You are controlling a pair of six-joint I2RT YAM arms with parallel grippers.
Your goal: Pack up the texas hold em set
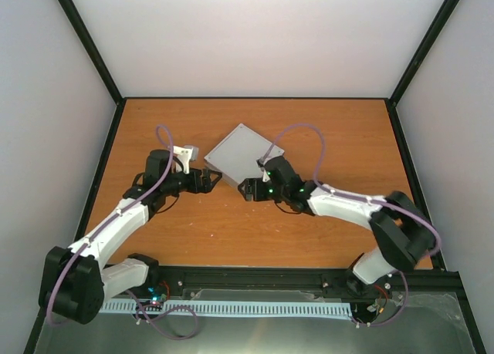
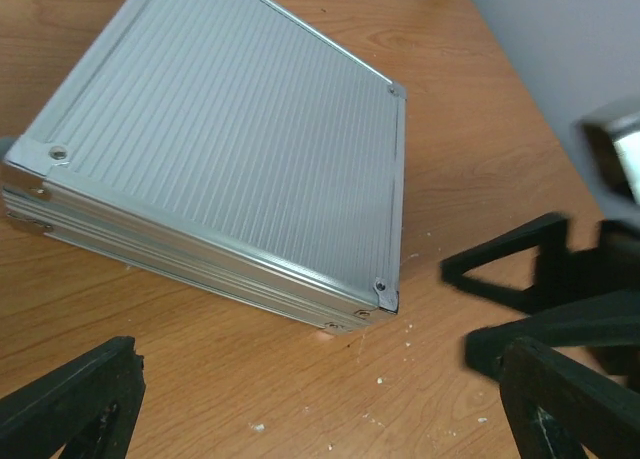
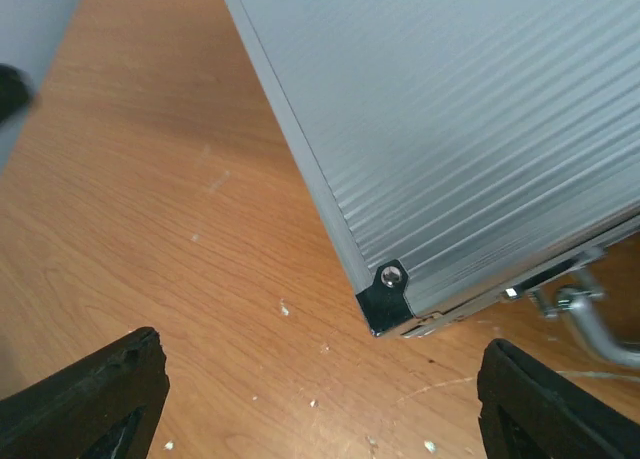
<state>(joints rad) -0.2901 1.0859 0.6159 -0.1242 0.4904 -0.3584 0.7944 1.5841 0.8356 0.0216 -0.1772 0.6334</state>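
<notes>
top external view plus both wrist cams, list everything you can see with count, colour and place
case: 1, silver ribbed aluminium, closed, flat on mid-table, one corner turned toward the arms
handle: 1, bare metal, on the case's side edge, seen only in the right wrist view
specks: several, pale, scattered on the wood near the case's corners
table: 1, orange-brown wood
walls: white, black-framed, around the table
left gripper: 1, black, open, empty, by the case's near-left edge
right gripper: 1, black, open, empty, at the case's near corner
</notes>
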